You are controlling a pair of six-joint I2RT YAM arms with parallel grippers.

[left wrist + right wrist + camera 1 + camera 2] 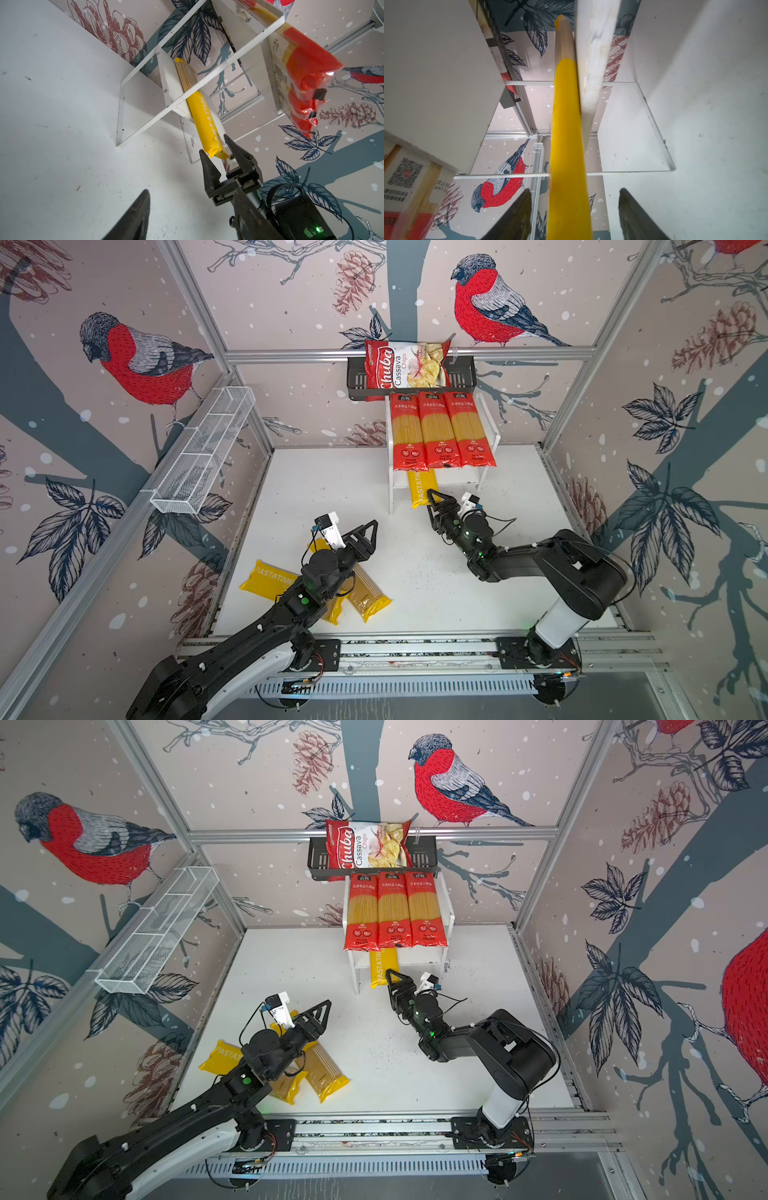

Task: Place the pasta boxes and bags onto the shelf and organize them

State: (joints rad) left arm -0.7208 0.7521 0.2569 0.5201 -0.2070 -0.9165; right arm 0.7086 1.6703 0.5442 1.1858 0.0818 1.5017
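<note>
On the white desk (pixel 415 593), the shelf (pixel 457 477) stands at 12 o'clock against the back wall. Three red packs (pixel 438 431) lie side by side on its top board, their near ends overhanging toward 6 o'clock. A yellow pack (pixel 420 489) lies on the lower board under them, its near end jutting past the front edge toward 6 o'clock. That end sits between the parted fingers of the right tool (pixel 430 500), which reaches in from 4 o'clock. The wrist view shows a gap on either side, so the grip is released. Two loose packs (pixel 370 597), also yellow, lie on the desk at 8 o'clock, partly under the left arm. The left tool (pixel 371 533) is poised at their 1 o'clock, fingers apart and empty.
</note>
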